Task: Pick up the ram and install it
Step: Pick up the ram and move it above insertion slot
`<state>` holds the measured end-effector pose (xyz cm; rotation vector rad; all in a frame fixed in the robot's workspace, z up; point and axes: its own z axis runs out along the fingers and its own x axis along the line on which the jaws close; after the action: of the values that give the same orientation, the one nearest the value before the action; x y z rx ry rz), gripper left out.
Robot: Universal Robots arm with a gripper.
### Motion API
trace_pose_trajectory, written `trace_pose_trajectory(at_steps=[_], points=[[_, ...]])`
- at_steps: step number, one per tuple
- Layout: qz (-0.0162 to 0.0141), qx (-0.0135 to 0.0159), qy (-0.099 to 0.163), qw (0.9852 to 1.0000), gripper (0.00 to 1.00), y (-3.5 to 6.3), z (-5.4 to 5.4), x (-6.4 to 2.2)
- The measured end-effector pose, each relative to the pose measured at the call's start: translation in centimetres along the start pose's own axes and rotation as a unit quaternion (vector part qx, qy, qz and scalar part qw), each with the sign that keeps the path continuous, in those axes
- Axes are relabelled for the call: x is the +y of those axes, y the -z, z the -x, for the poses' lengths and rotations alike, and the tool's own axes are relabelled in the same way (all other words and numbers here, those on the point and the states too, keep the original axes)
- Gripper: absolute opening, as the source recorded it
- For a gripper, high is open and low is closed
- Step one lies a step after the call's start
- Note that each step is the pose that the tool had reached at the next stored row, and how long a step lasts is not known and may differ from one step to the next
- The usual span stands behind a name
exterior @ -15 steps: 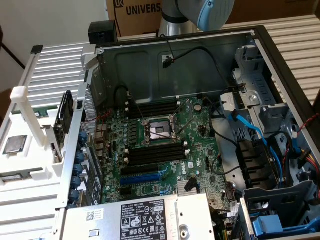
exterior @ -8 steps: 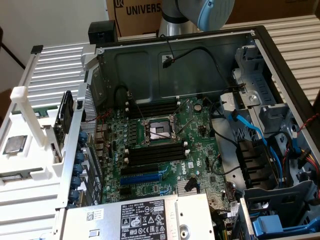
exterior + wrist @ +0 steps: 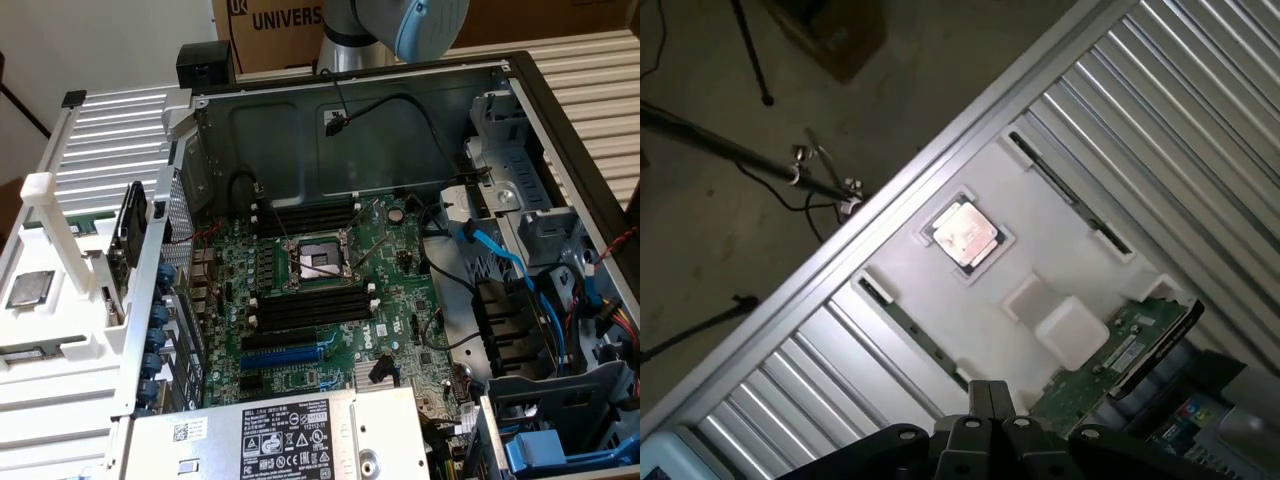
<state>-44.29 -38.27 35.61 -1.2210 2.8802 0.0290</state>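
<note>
first, the exterior view: a brown cardboard box (image 3: 290, 25) printed "univers" stands behind an open grey metal computer case (image 3: 270, 140), whose grey power supply (image 3: 400, 430) carries a black label (image 3: 285, 440) reading "dell". next, the wrist view: the black gripper (image 3: 990, 392), fingers pressed together on nothing, hangs over a white plastic tray (image 3: 1040, 250), where the thin dark green ram stick (image 3: 908, 328) lies in a groove beside a square silver processor chip (image 3: 965, 237).

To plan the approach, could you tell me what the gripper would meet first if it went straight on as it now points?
Probably the ram lying in the white tray, whose end sits just ahead of the shut gripper. Depth is unclear, so it may be the tray beside it.
</note>
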Motion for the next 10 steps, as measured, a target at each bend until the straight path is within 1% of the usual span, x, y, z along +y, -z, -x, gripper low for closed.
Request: trace_pose_trajectory(at_steps=[3, 5, 7, 10], points=[[0.0005, 0.0003, 0.027, 0.9996, 0.10, 0.00, 0.00, 0.00], [0.0009, 0.0006, 0.046, 0.9989, 0.10, 0.00, 0.00, 0.00], [0.0012, 0.0008, 0.064, 0.9980, 0.10, 0.00, 0.00, 0.00], [0.0018, 0.0011, 0.091, 0.9958, 0.10, -0.01, 0.00, 0.00]])
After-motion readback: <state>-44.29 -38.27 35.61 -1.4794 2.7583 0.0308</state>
